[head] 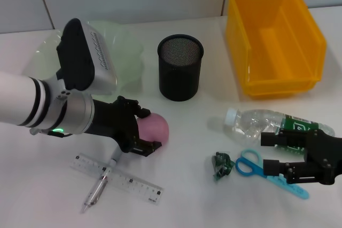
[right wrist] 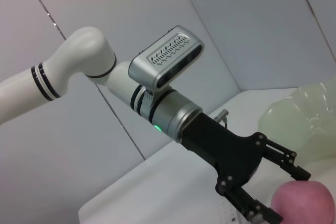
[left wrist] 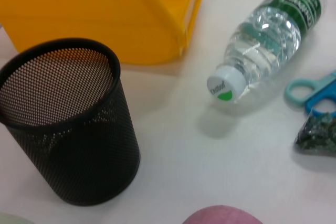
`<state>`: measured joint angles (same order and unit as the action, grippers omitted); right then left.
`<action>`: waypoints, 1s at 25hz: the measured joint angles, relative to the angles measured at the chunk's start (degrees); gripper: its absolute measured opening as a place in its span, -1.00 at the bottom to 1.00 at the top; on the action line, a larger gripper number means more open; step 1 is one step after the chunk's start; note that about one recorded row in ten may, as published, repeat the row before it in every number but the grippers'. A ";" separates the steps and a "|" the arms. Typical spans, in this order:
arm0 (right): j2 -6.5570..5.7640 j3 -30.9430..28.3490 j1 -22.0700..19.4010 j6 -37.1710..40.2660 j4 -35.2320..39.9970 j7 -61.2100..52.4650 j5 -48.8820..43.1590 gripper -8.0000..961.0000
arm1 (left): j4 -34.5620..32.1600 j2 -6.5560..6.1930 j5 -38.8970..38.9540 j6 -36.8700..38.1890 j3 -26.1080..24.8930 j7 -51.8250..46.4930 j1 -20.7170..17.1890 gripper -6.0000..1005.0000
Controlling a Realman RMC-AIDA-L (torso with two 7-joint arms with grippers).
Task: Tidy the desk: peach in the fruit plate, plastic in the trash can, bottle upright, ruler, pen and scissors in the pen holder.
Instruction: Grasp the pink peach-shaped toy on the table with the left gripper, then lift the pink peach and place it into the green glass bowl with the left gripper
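**Left pincer straddles the peach, ready for the fruit plate**

The left pincer (head: 145, 132) reaches in low over the white worktop (head: 181, 201), its black fingers apart on either side of the round pink peach (head: 154, 127); the right wrist view shows the fingertips only just reaching the fruit, so I judge it not yet gripped. The peach sits near the worktop's middle, close to the pale green translucent fruit plate (head: 125, 57) at the far left corner, a short carry.

The black mesh pen holder (head: 180, 68) stands upright mid-worktop, beside the yellow plastic trash bin (head: 278, 78) toward the far right edge. The clear plastic ruler (head: 133, 181) and clear pen (head: 99, 185) lie crossed near the front edge. The clear water bottle (left wrist: 265, 35) lies on its side, its green label's writing unreadable; its white cap bears a small green mark. The blue-handled scissors (head: 251, 164) and crumpled green plastic scrap (head: 222, 165) lie just beside it.

The right pincer (head: 275, 153) hovers over bottle and scissors, fingers apart, holding nothing.
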<state>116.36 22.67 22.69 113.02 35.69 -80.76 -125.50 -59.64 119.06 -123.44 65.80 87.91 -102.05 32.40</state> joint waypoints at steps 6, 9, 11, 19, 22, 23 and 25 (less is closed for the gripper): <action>-0.07 0.00 0.40 -0.20 0.00 -0.04 0.00 0.71 | 0.72 0.03 -0.40 -0.94 0.84 -0.47 0.51 0.36; -0.08 0.03 0.48 -0.37 0.00 -0.06 0.00 0.71 | 0.77 0.03 -0.45 -1.23 1.05 -0.47 0.58 0.34; -0.09 0.10 0.50 -0.53 0.00 -0.06 0.00 0.71 | 0.77 0.03 -0.48 -1.77 1.33 -0.51 0.57 0.33; -0.05 0.00 0.59 -0.61 0.00 -0.15 0.00 0.71 | 0.76 0.03 -0.48 -2.36 1.39 -0.67 0.42 0.28; -0.03 0.00 0.60 -0.62 0.00 -0.18 0.00 0.71 | 0.23 0.02 -0.27 -2.03 1.30 -0.72 0.17 0.18; -0.03 -0.03 0.60 -0.62 0.00 -0.19 0.00 0.71 | -0.17 -0.02 -0.08 -1.64 1.12 -0.88 0.05 0.09; 0.01 -0.07 0.61 -0.62 0.00 -0.18 0.00 0.71 | -0.95 -0.09 0.10 -0.88 0.70 -1.27 -0.06 -0.08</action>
<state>116.37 22.60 23.30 112.40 35.68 -80.94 -125.50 -60.59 118.97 -123.34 64.92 88.61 -103.33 32.34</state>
